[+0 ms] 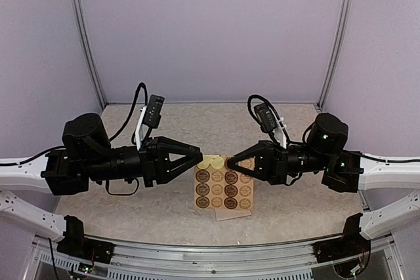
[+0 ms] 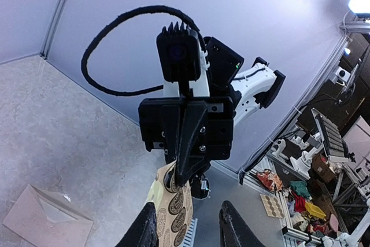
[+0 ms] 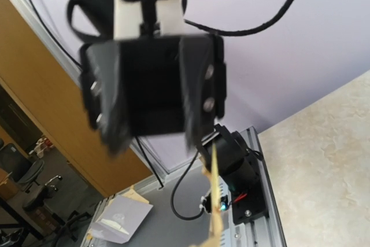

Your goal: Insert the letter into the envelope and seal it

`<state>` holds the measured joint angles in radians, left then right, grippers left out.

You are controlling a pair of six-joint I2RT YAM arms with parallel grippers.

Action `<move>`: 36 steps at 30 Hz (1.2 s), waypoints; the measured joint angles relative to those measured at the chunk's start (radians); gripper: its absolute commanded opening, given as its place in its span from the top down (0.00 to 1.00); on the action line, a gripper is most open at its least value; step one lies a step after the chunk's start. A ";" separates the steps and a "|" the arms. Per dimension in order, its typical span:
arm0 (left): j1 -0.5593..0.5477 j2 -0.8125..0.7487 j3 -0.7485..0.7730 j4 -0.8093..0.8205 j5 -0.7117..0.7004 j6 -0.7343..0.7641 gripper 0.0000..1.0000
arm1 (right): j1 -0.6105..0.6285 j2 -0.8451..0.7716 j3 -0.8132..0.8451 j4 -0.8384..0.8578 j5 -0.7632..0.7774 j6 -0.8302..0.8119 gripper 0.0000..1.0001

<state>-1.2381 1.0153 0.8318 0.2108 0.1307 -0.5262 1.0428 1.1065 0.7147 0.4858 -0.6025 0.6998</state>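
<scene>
Speckled beige tabletop [image 1: 295,208] under lilac walls [image 1: 210,31]; right pincer [image 1: 231,162] clamps the sticker sheet [image 1: 223,188], left pincer [image 1: 199,157] gapes; envelope [image 2: 46,219] lies flat.

Sticker sheet [image 1: 224,188] above speckled table [image 1: 164,208]

envelope [image 2: 41,219] | pale tan, pointed triangular flap | lying flat on table [image 2: 75,125]

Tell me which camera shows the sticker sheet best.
Top external: the sticker sheet faces the camera, its grid of round brown stickers plain to see. The left wrist view shows it steeply slanted, few stickers readable, its lower end cut off. The right wrist view shows only a thin, blurred edge.
</scene>
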 measured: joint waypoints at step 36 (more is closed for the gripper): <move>-0.060 0.129 0.161 -0.137 0.078 0.020 0.33 | -0.003 -0.013 -0.037 0.194 -0.251 0.079 1.00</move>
<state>-1.2976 1.1439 0.9924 0.0734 0.2085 -0.5060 1.0397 1.0935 0.6773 0.6796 -0.8539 0.7788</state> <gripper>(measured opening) 0.772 0.002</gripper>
